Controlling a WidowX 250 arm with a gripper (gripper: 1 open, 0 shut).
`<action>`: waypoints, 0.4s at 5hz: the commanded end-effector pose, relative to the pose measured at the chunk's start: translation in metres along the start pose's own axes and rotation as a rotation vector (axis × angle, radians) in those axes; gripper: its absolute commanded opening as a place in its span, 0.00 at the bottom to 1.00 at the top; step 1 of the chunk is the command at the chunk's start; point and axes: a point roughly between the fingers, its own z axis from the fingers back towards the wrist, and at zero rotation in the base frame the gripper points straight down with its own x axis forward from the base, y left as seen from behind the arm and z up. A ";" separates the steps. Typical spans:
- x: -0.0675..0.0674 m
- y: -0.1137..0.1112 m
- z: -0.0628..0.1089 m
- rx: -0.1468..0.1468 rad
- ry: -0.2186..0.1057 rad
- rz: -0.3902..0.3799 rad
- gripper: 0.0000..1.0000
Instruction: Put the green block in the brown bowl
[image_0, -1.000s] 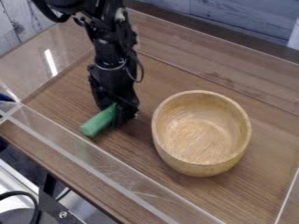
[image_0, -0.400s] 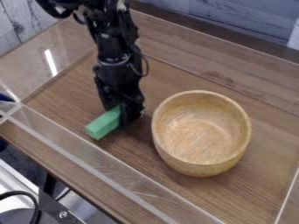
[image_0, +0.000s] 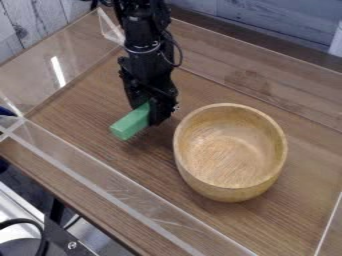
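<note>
Green block (image_0: 131, 123) beside brown bowl (image_0: 230, 152), gripper finger between.

We are seeing a brown wooden surface (image_0: 80, 110) with thin lines of grain running along it. A big round wooden bowl (image_0: 230, 152) is sitting right on it, open side up. A clear, shiny strip (image_0: 100, 180) is running slantwise along the near left edge. Some black cable (image_0: 27, 228) is curling at the bottom left corner, but we are not telling what it is resting on.
</note>
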 end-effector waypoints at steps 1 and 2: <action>0.019 0.001 0.007 -0.004 -0.029 0.001 1.00; 0.017 0.003 0.006 -0.010 -0.019 0.024 1.00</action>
